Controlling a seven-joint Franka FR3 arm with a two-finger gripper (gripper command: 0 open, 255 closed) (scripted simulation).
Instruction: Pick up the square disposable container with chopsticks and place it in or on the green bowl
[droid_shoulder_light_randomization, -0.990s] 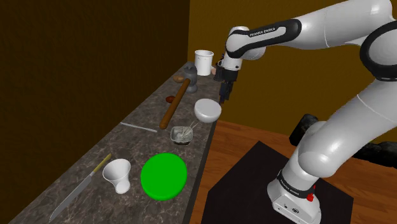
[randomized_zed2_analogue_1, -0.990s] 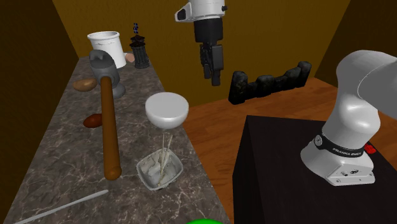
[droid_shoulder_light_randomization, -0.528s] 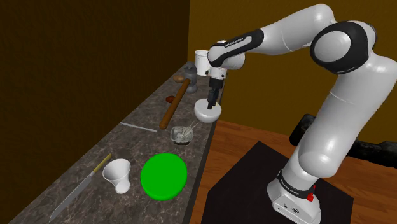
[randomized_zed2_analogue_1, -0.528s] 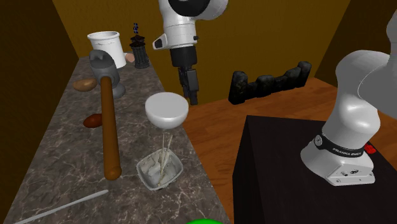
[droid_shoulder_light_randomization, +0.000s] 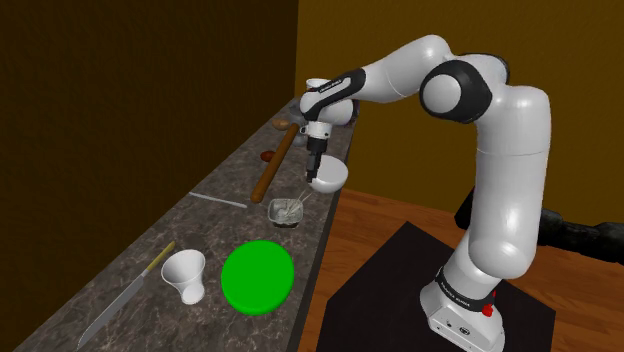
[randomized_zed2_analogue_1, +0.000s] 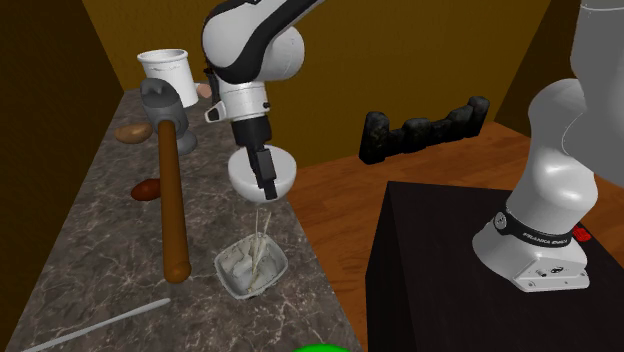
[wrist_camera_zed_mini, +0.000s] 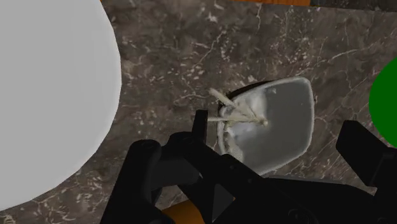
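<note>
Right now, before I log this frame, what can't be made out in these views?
Green bowl: the second exterior view's bottom edge cuts off all but a sliver.
White bowl: the open gripper stands in front of its middle in that view.
Square container: the gripper's body covers its near rim in the wrist view.
Small reddish thing: too small to name in the shoulder view.

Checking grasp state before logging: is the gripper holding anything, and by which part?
Nothing held. The gripper is open above the square container, fingers not touching it.
</note>
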